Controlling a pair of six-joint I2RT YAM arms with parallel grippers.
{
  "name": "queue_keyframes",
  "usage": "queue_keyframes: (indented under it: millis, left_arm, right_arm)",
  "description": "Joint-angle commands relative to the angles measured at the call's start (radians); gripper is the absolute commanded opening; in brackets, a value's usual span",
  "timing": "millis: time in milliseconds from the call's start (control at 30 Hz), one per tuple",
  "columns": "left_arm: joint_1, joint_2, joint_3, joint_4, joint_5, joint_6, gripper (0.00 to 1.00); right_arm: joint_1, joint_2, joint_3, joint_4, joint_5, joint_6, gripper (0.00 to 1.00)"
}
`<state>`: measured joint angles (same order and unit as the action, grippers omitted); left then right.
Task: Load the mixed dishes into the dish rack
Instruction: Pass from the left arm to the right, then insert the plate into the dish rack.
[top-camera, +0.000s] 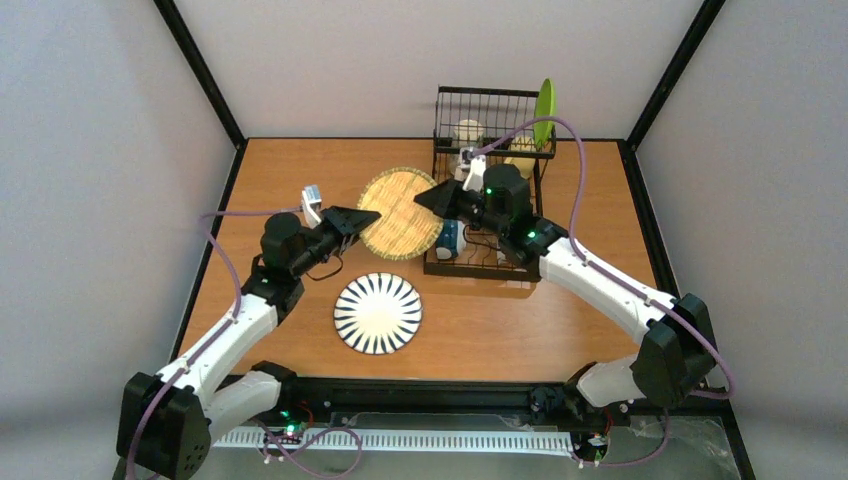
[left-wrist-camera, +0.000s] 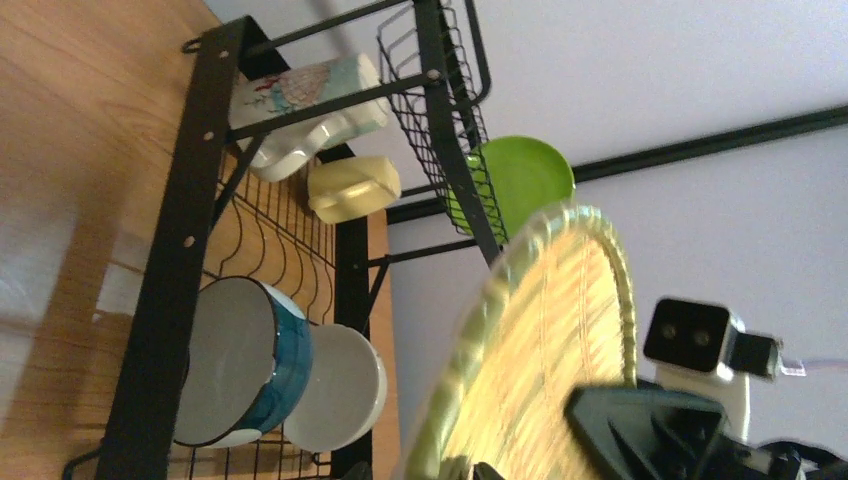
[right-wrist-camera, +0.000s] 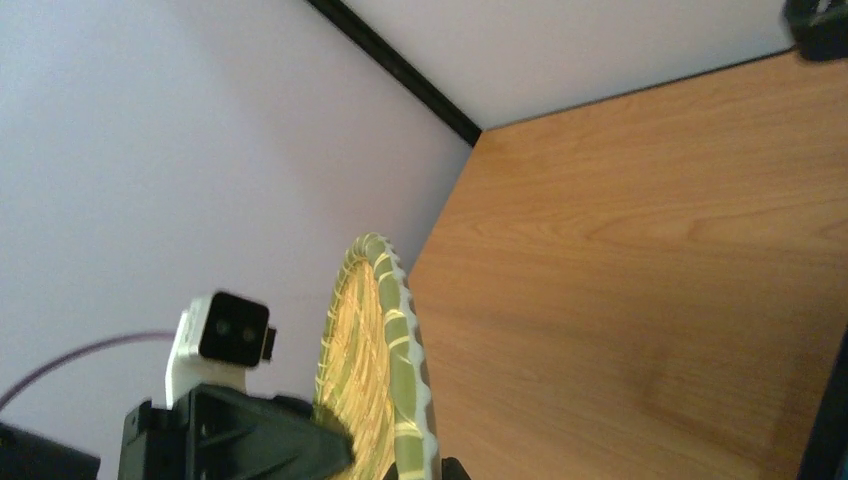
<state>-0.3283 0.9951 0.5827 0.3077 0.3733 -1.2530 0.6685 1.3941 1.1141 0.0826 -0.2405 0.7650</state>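
A yellow woven-pattern plate with a green rim (top-camera: 402, 212) is held off the table between both grippers. My left gripper (top-camera: 368, 214) is shut on its left edge; the rim runs between my jaws in the left wrist view (left-wrist-camera: 478, 468). My right gripper (top-camera: 428, 197) is shut on its right edge, rim between the jaws in the right wrist view (right-wrist-camera: 430, 468). The black wire dish rack (top-camera: 437, 150) stands just right of the plate. It holds a lime-green plate (top-camera: 544, 112), a teal-banded cup (left-wrist-camera: 255, 360), a white bowl (left-wrist-camera: 335, 385) and mugs (left-wrist-camera: 310, 95).
A round plate with black-and-white radial stripes (top-camera: 378, 313) lies flat on the wooden table in front of the held plate. A black frame edges the table, with grey walls on three sides. The rack's front corner post (left-wrist-camera: 170, 260) is close to the held plate.
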Motion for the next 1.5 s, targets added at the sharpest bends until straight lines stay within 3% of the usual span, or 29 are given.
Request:
queue_keyframes:
  millis: [0,167,267,833,1133,1467]
  left_arm:
    - [-0.006,-0.005,0.085,-0.052,-0.058,0.070,0.62]
    - [-0.006,-0.019,0.127,-0.102,-0.105,0.112,0.79]
    - [-0.006,-0.019,0.153,-0.118,-0.105,0.126,0.82]
    - [-0.008,-0.136,0.206,-0.257,-0.274,0.190,0.84]
    - [-0.007,-0.128,0.203,-0.293,-0.260,0.219,0.85]
    - [-0.006,-0.102,0.183,-0.287,-0.225,0.218,0.85]
  right_arm:
    - [0.031,-0.020,0.013,-0.058,-0.064,-0.067,0.02]
    - [0.029,-0.030,0.049,-0.081,-0.045,-0.096,0.02]
    - [0.029,-0.040,0.071,-0.131,-0.026,-0.114,0.02]
    - [-0.027,-0.065,0.219,-0.250,0.082,-0.238,0.02]
    - [-0.094,0.020,0.427,-0.339,0.238,-0.405,0.02]
    - [-0.134,0.140,0.603,-0.354,0.544,-0.623,0.02]
